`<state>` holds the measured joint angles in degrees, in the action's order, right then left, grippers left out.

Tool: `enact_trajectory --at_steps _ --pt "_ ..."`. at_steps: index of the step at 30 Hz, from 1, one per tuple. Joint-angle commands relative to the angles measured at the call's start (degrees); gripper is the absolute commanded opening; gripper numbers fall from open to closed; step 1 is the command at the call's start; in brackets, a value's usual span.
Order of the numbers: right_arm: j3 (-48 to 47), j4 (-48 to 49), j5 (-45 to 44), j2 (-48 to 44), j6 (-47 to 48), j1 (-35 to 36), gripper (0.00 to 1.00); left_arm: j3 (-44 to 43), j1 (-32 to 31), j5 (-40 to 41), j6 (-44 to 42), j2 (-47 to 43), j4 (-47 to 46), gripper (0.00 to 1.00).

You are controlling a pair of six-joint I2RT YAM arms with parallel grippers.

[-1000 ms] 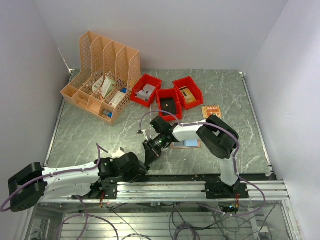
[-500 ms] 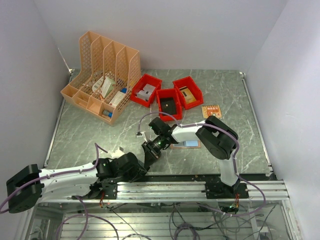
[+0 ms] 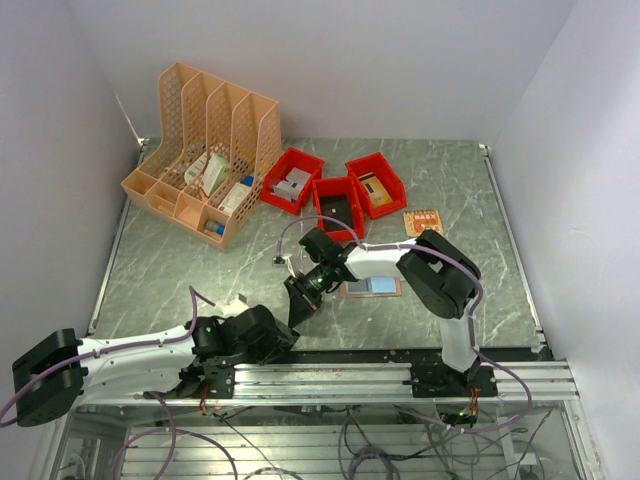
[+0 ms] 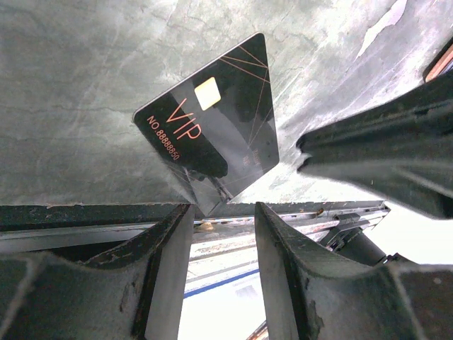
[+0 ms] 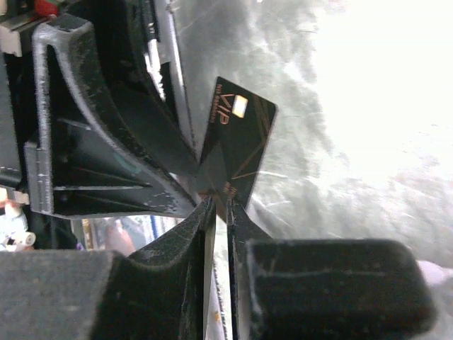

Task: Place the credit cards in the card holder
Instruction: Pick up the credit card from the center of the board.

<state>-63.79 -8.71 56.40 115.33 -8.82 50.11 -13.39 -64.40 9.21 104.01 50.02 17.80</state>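
Observation:
A black credit card [image 4: 212, 134] printed VIP lies on the marble table with one corner over its front edge. My right gripper [image 5: 218, 202] is nearly shut beside the card [image 5: 237, 134], holding nothing. My left gripper [image 4: 219, 209] is open, and the overhanging corner of the card sits at the mouth of its gap. From above, the right gripper [image 3: 297, 308] and the left gripper [image 3: 285, 335] meet tip to tip. The salmon-pink card holder [image 3: 350, 288] lies flat just right of them, with a bluish card [image 3: 382, 286] on it. An orange patterned card [image 3: 423, 222] lies further back right.
Three red bins [image 3: 338, 205] stand in a row behind the card holder. An orange lattice file rack [image 3: 205, 150] fills the back left. The table's front edge and metal rail [image 3: 340, 378] run right below both grippers.
The right gripper's jaws have narrowed beside the card and the wrist has edged slightly left. The left arm's elbow drew back to the left early on, then held still.

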Motion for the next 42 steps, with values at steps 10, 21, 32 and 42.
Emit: enact_trajectory --at_steps 10,21,32,42 --pt "-1.95 -4.47 -7.41 2.42 3.19 0.63 0.02 0.89 0.04 3.77 1.06 -0.1 -0.92 0.51" --pt "-1.83 -4.23 -5.95 3.74 2.34 2.28 0.0 1.42 0.07 5.2 1.12 -2.53 0.19 0.51" --pt "-1.84 -4.12 -5.16 4.12 1.82 2.27 0.0 -0.82 0.06 7.92 -0.9 -5.63 2.9 0.46" --pt "-1.89 -4.01 -5.02 4.13 1.61 2.22 0.0 -3.19 -0.01 8.54 -2.78 -6.08 4.27 0.31"
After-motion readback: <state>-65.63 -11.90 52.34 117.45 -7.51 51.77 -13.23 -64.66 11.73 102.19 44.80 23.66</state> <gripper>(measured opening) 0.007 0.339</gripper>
